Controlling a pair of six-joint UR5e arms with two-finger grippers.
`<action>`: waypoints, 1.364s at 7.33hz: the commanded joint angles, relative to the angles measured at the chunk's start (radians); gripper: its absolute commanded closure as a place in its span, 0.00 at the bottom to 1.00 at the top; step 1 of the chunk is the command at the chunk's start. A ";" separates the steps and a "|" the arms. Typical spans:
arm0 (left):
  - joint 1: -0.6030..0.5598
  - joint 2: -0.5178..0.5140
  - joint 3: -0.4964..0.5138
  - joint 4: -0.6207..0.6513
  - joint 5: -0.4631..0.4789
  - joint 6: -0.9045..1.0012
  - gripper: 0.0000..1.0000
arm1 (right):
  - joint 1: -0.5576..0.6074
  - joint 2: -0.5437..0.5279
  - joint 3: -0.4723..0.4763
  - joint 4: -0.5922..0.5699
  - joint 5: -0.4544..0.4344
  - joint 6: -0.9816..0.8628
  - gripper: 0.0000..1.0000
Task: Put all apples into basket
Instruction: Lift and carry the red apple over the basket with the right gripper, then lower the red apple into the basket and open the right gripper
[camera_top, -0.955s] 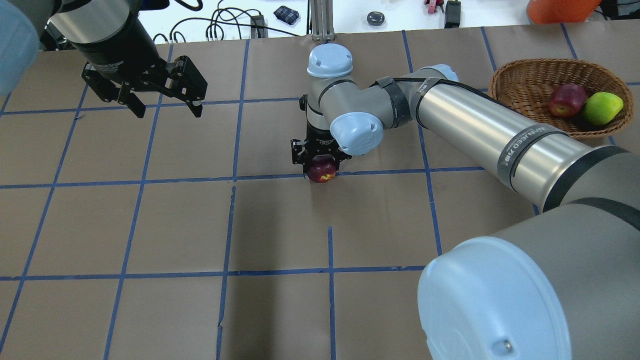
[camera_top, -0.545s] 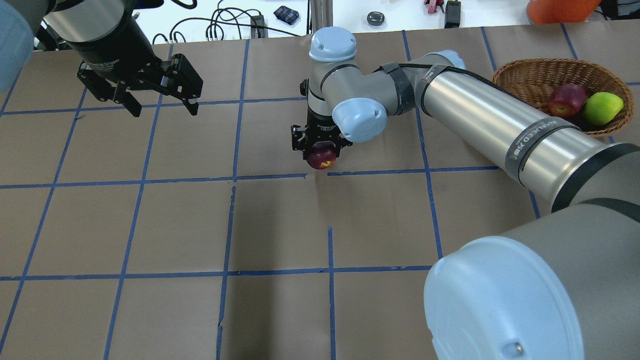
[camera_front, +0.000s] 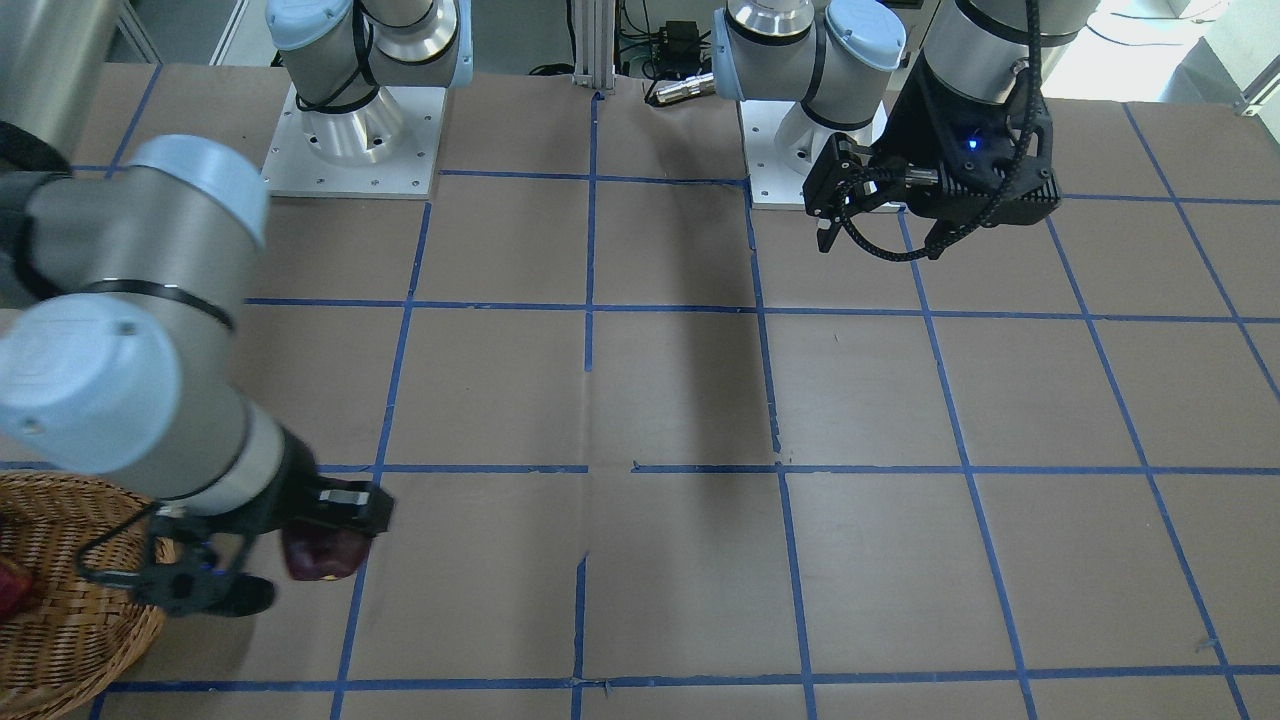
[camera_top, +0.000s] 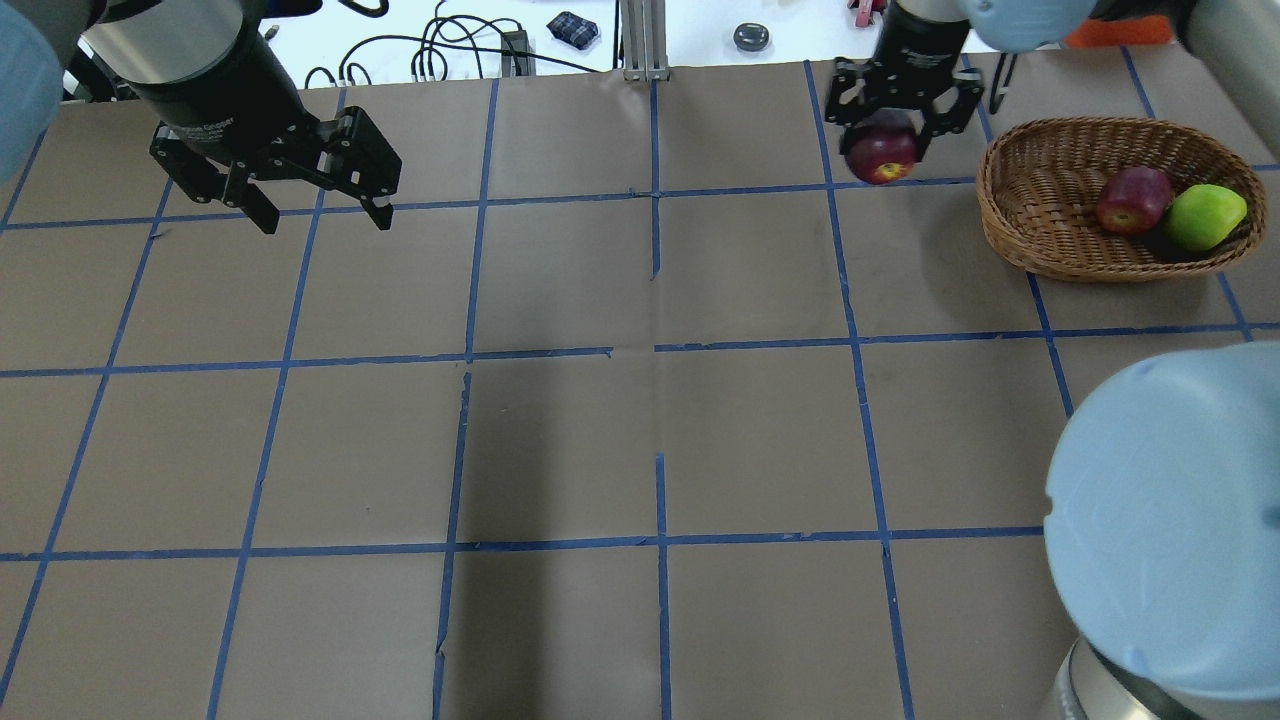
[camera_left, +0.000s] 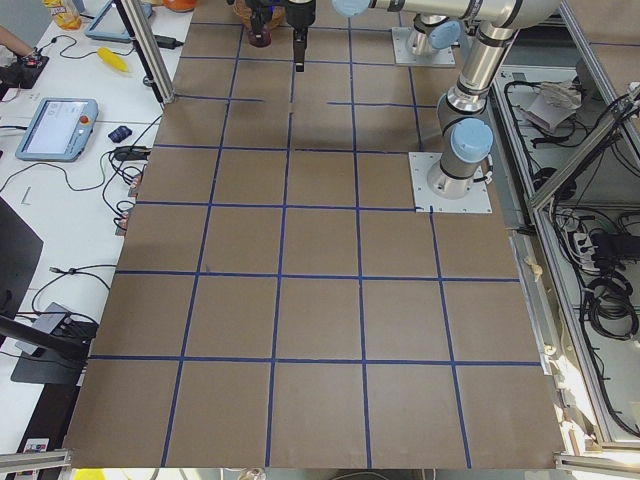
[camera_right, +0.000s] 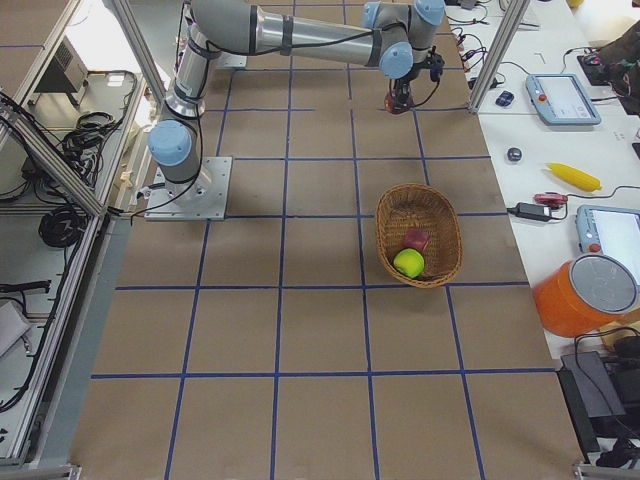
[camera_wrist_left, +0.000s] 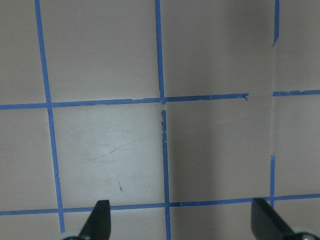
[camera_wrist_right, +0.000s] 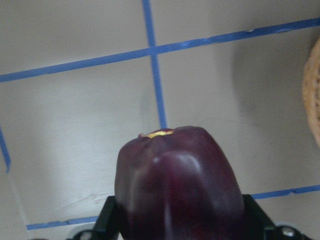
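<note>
My right gripper (camera_top: 888, 138) is shut on the red apple with a yellow patch (camera_top: 882, 157) and holds it above the table, just left of the wicker basket (camera_top: 1040, 240). The right wrist view shows the apple (camera_wrist_right: 180, 190) between the jaws and the basket rim (camera_wrist_right: 312, 100) at the right edge. The dark maroon apple (camera_top: 1133, 200) and the yellow-green apple (camera_top: 1205, 217) lie in the basket. In the front view the held apple (camera_front: 322, 555) hangs beside the basket (camera_front: 60, 620). My left gripper (camera_top: 325, 220) is open and empty over the far left of the table.
The table is brown paper with a blue tape grid (camera_top: 655, 345). Cables and small devices (camera_top: 572, 28) lie on the white bench beyond the far edge. An orange container (camera_right: 580, 298) stands past the basket's end of the table.
My right gripper has carried the red apple from the table's middle up and to the far right, close to the basket. My left gripper has barely moved.
</note>
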 joint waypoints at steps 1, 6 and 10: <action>0.000 -0.002 0.000 0.000 0.000 0.000 0.00 | -0.141 0.043 -0.001 -0.051 -0.066 -0.148 1.00; 0.002 -0.002 0.000 -0.002 0.000 0.001 0.00 | -0.240 0.148 0.017 -0.166 -0.112 -0.278 0.41; 0.003 0.000 0.000 0.000 0.000 0.001 0.00 | -0.242 0.134 -0.002 -0.113 -0.112 -0.275 0.00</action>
